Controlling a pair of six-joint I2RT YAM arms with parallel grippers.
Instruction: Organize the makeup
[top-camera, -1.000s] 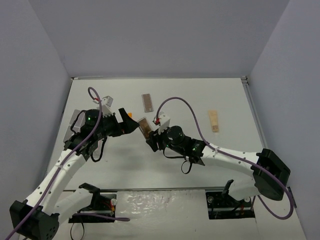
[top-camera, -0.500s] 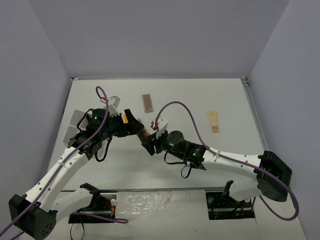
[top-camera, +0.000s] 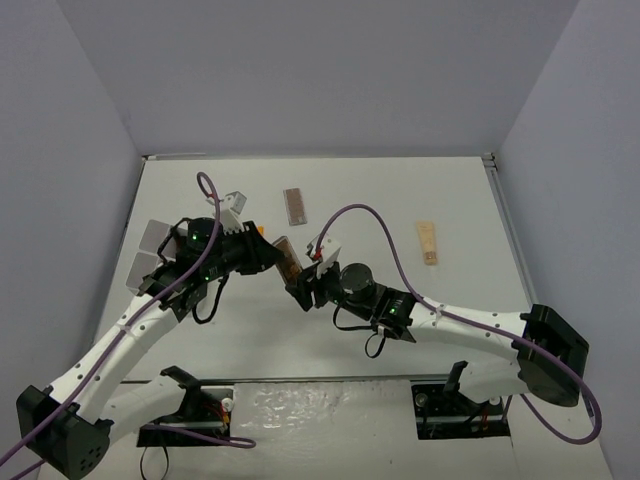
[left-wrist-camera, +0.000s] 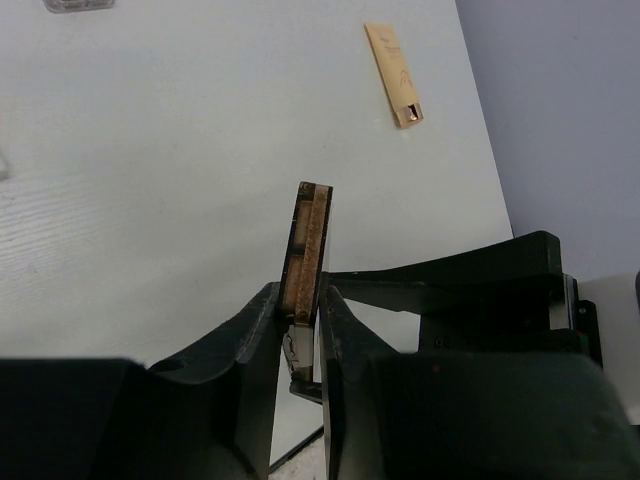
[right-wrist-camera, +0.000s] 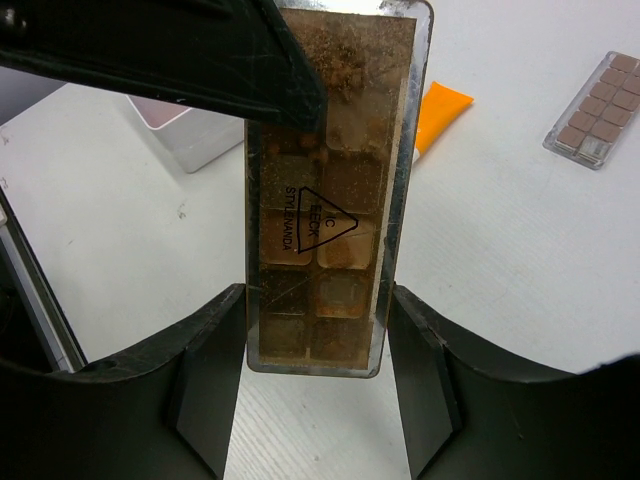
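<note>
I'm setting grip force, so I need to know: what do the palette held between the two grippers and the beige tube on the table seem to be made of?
The held palette looks like clear, glossy hard plastic: brown pans and printed lettering show through it, and its rim glints. The beige tube is probably matte soft plastic or laminate: flat, evenly coloured, no glare. It is too small to be sure.

table (top-camera: 400, 200): white | box (right-wrist-camera: 195, 135): white, possibly translucent, partly hidden
</note>
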